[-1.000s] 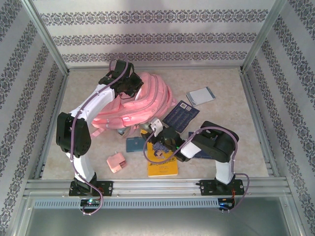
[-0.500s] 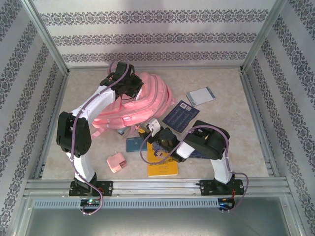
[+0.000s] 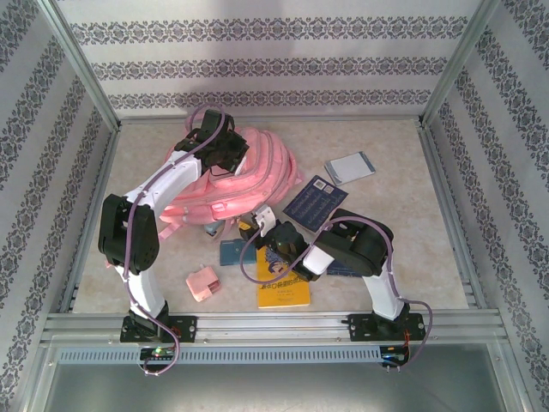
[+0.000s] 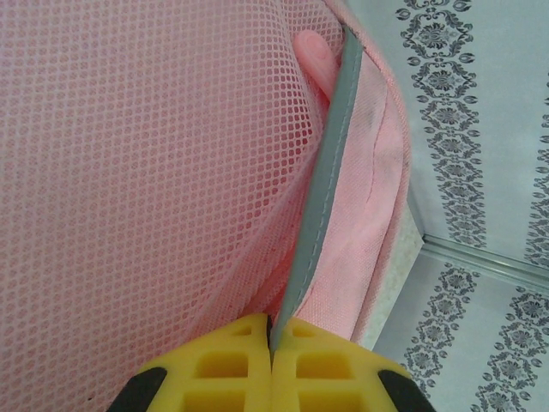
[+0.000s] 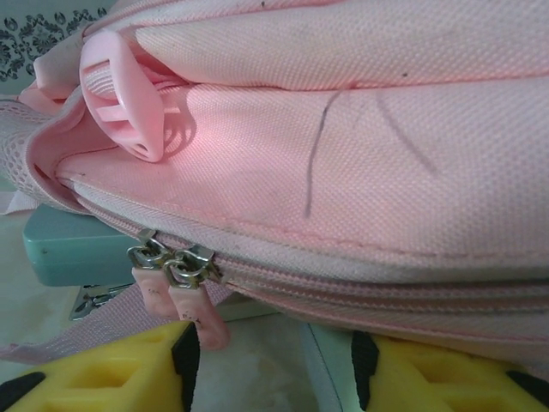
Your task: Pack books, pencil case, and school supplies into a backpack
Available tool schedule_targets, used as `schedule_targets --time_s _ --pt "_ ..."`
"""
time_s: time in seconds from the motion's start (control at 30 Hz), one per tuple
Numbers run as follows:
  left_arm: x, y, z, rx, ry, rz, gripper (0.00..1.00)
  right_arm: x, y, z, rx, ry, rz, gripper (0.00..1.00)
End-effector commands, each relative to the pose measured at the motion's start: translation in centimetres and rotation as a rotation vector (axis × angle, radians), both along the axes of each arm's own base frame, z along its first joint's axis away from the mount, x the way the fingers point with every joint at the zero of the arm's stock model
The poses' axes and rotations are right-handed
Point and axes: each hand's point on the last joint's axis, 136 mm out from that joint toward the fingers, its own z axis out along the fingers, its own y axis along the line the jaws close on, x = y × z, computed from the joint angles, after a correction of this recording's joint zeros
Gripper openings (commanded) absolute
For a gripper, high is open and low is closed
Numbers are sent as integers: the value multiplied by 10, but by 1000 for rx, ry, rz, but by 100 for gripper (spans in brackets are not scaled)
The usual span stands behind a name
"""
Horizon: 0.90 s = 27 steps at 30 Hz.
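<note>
Top external: the pink backpack (image 3: 257, 184) lies on the table (image 3: 403, 232) in the upper middle of the frame. The left gripper (image 3: 225, 154) is at its upper left part and the right gripper (image 3: 257, 227) at its lower edge.
Left wrist: the yellow fingers (image 4: 214, 369) are pressed together, pinching a grey trim (image 4: 322, 197) of the backpack that runs up from between them. Pink mesh fills the left of the frame.
Right wrist: the jaws stand spread, with nothing clamped between them, and face the backpack's zipped seam.
Zip pulls: two pulls (image 5: 176, 279) hang side by side at lower left, the nearer just beside the inner face of the left-of-frame finger. Contact cannot be told.
School supplies: a teal box (image 3: 233, 251) lies partly under the backpack's lower edge. A pale pink block (image 3: 203, 284) sits apart at lower left.
Books: the yellow book (image 3: 285, 293) is under the right arm. A navy book (image 3: 316, 202) is beside the backpack's right edge, and a grey-white notebook (image 3: 351, 167) further to the upper right.
</note>
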Motion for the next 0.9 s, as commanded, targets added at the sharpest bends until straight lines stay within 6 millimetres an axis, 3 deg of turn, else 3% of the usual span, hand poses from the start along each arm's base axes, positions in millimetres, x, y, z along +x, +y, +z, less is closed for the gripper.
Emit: schedule_targets --time_s 0.0,0.17,0.4,0.7,0.87 --pt "10 7 29 -41 -68 68 0 -12 4 3 15 -20 21 56" --pt "12 11 31 -43 -65 103 0 -20 2 3 -20 -47 8 59" --pt "14 7 27 -76 -52 109 0 -5 -4 5 -15 -56 -70 60" --pt "10 8 25 -74 -45 112 0 8 17 15 43 -59 -29 56" --pt "11 9 23 -71 -41 114 0 10 22 11 52 -35 -18 50"
